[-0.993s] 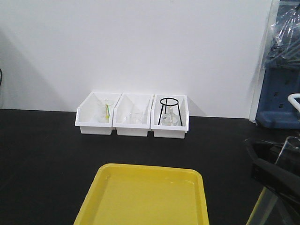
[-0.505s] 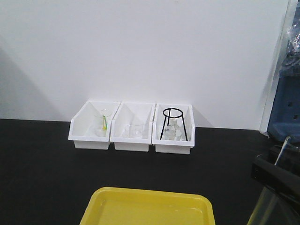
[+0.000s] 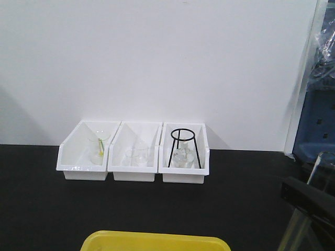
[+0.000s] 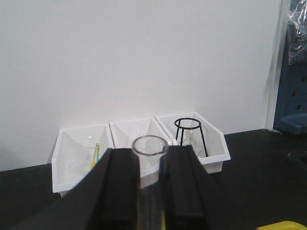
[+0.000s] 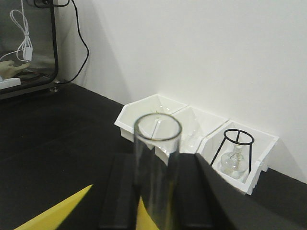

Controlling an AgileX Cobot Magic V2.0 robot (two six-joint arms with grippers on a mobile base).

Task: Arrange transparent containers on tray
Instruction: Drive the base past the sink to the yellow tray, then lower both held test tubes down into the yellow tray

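In the left wrist view my left gripper (image 4: 150,154) is shut on a clear test tube (image 4: 150,145), held upright with its open rim level with the black fingertips. My right gripper (image 5: 157,165) is shut on a second test tube (image 5: 156,143), whose rim stands above the fingers. From the front, the right gripper (image 3: 309,205) and its test tube (image 3: 322,168) show at the lower right edge. The yellow tray (image 3: 156,242) lies at the bottom edge, below both grippers; a tray corner (image 4: 284,225) and tray edge (image 5: 55,214) show in the wrist views.
Three white open-front bins (image 3: 134,159) stand in a row against the white wall on the black table (image 3: 36,209). They hold glassware; the right one has a black wire tripod (image 3: 184,148). Blue equipment (image 3: 316,125) stands at the far right.
In the front view the bins have drifted left and lower, and the yellow tray has slid down to the bottom edge. The right gripper with its tube stays at the lower right.
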